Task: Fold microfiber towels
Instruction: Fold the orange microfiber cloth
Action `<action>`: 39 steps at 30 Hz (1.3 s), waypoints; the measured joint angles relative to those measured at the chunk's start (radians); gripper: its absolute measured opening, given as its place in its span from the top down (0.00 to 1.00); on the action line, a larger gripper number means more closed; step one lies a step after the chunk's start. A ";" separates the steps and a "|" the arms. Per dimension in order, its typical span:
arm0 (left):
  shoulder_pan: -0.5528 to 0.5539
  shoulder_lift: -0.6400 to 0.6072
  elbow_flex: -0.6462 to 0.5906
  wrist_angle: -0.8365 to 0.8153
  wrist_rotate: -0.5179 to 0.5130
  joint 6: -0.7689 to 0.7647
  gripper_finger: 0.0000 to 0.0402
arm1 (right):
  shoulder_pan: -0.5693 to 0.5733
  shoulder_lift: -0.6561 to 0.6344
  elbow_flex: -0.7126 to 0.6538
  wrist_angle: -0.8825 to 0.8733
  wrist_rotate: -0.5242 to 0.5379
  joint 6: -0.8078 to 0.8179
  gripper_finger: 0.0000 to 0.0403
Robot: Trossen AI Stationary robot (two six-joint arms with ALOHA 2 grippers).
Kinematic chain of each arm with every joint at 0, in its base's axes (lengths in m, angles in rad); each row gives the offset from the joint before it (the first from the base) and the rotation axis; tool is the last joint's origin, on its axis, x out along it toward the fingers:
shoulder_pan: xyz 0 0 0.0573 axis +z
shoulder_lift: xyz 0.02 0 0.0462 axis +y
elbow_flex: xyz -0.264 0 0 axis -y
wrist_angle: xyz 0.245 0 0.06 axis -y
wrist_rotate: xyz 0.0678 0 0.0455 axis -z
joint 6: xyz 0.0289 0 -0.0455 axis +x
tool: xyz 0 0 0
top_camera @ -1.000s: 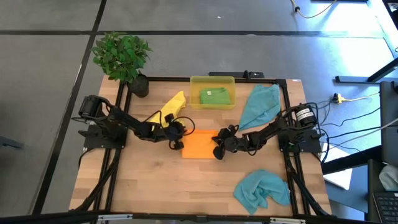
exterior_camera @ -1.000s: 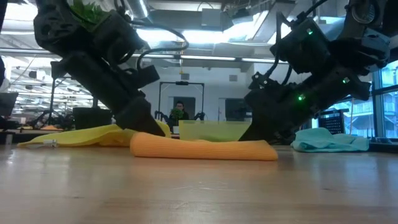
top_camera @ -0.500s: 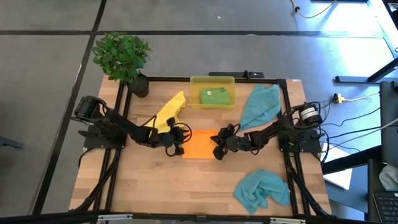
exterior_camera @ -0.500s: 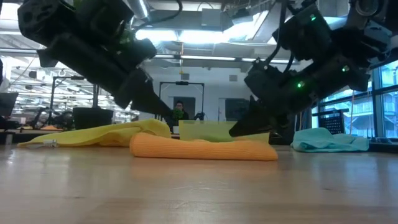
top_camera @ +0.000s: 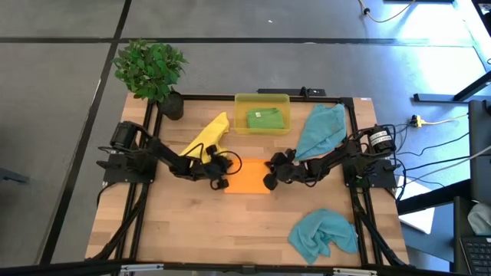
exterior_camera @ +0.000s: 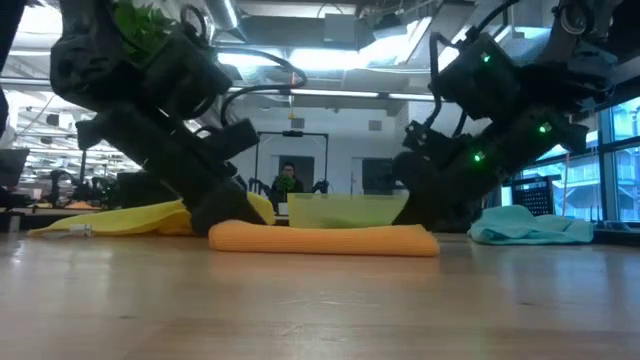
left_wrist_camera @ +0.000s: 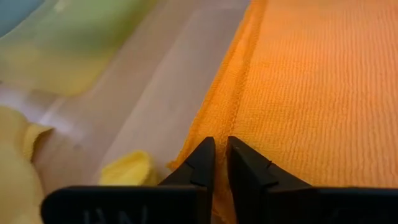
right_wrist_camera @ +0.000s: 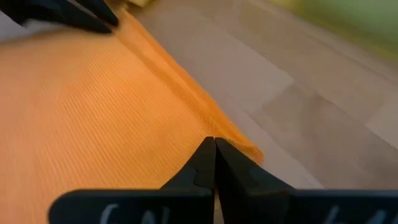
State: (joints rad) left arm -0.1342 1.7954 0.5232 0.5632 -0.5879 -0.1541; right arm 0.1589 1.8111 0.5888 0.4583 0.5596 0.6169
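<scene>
An orange towel (top_camera: 247,178) lies folded flat in the middle of the table. My left gripper (left_wrist_camera: 221,152) is shut on its far left corner, and my right gripper (right_wrist_camera: 211,146) is shut on its far right corner. Both reach in low and slanting down (exterior_camera: 225,205) (exterior_camera: 415,210). A yellow towel (top_camera: 209,136) lies loose at the far left. A green towel (top_camera: 265,119) sits folded in the yellow bin (top_camera: 239,101). Two teal towels lie crumpled, one at the far right (top_camera: 321,129) and one at the near right (top_camera: 322,234). My left gripper pinches the orange towel's far edge (left_wrist_camera: 231,112) just inside its left corner, coming from the table's left and slanting down, fingers along that edge. The towel lies flat on the table. My right gripper has its shut fingertips on the same far edge (right_wrist_camera: 186,93), just inside the right corner (right_wrist_camera: 252,149), slanting down from the table's right. The tips hide how much cloth is between them. The towel stays flat.
A potted plant (top_camera: 151,69) stands at the far left corner. A black frame (top_camera: 253,98) runs round the table. Bare wood (top_camera: 199,230) shows along the near side, left of the teal towel.
My left gripper has lifted off the orange towel's left end, then come back down onto that end. My right gripper has tipped up slightly and settled again. The towel has stayed flat where it was.
</scene>
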 joint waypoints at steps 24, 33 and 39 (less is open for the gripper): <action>-0.237 -0.263 0.000 -0.003 0.056 0.081 1.00 | 0.062 -0.059 0.001 0.076 0.075 -0.170 0.98; -0.274 -0.229 0.000 -0.061 0.202 -0.030 1.00 | -0.059 -0.056 0.071 -0.050 -0.043 -0.173 0.97; -0.264 -0.229 0.001 -0.223 0.223 -0.158 1.00 | -0.149 -0.056 0.182 -0.324 -0.140 -0.180 0.99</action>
State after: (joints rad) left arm -0.3980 1.5661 0.5241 0.3398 -0.3650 -0.3121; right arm 0.0099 1.7546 0.7710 0.1338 0.4197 0.4372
